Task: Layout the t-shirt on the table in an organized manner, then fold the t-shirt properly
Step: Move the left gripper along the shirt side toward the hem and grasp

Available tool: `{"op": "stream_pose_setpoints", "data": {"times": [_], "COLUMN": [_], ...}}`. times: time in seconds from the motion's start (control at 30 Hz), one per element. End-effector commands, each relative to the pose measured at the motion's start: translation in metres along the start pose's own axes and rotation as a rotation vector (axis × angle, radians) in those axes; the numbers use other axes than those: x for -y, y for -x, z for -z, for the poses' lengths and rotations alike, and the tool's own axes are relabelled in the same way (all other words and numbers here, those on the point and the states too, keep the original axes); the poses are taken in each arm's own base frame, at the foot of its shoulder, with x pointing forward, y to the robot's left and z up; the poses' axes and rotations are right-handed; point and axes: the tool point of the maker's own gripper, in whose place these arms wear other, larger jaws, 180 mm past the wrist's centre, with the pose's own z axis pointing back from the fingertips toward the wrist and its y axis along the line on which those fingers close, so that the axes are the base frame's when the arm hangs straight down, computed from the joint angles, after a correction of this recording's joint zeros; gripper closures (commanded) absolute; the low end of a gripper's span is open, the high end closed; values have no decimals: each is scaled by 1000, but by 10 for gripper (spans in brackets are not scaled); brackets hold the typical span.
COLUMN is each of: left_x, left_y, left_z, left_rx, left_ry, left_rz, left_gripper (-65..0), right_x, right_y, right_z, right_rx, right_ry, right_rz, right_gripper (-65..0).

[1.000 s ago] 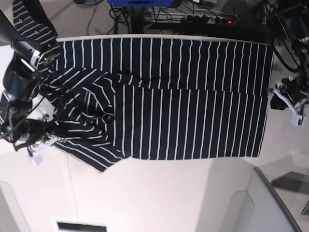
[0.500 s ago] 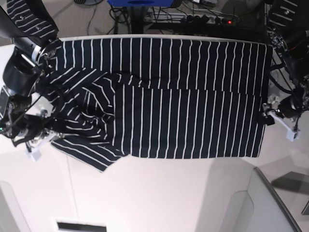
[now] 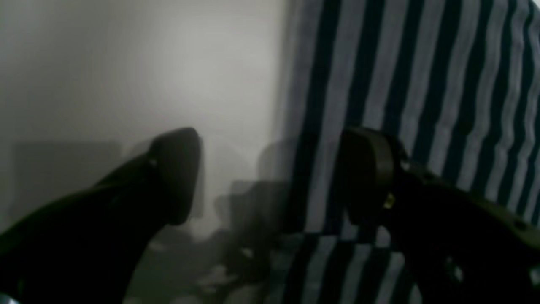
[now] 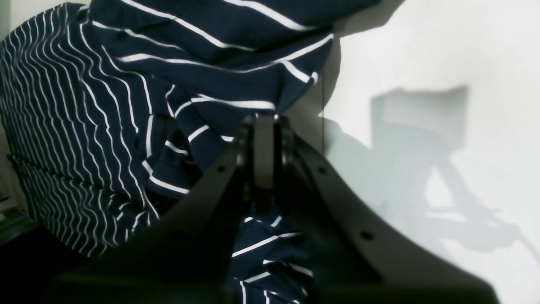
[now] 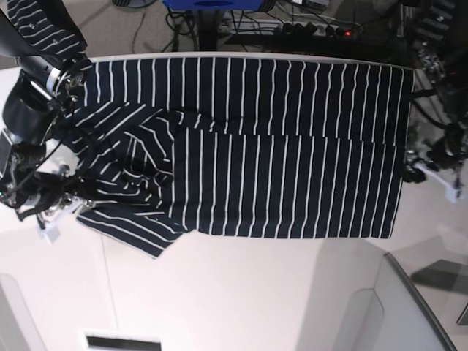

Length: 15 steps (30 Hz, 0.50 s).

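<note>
The right hand [image 4: 263,126] pinches bunched t-shirt [image 5: 278,146] cloth. The left hand [image 3: 270,177] (jaws spread) hovers empty over the desk [image 5: 241,292] at the hem.

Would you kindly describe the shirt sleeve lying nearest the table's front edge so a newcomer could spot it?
Start at the white table and find the dark striped t-shirt spread across it. At its bunched end, beside the right claw, one sleeve points toward the bare tabletop. Its stripes run slanted, unlike the body's straight ones.
</note>
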Motion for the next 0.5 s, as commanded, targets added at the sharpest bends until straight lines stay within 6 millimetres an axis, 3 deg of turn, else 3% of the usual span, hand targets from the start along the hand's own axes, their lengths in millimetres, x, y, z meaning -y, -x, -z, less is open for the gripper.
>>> {"op": "stream_pose_setpoints", "data": {"times": [0.0,0.13,0.33,0.47], "left_x": [-3,8,44,50], "left_y": [-25,-16,-1,3], "left_z": [-6,1,20,28], "left_rx": [63,27,7,3], "left_ry": [-3,13,76,44], "left_rz": [15,56,39,-2], "left_gripper": [-492,-492,-492,-479], "right_x": [-2,-3,-3,-2], "right_y": [-22,-22,-22,-22], "right_z": [-9,-8,-9,-9], "right_rx": [54,53,54,53], "right_ry": [-1,-4,-2,-1], "right_rz": [-22,-22,-22,-24], "right_gripper": [-2,-2,-2,-2]}}
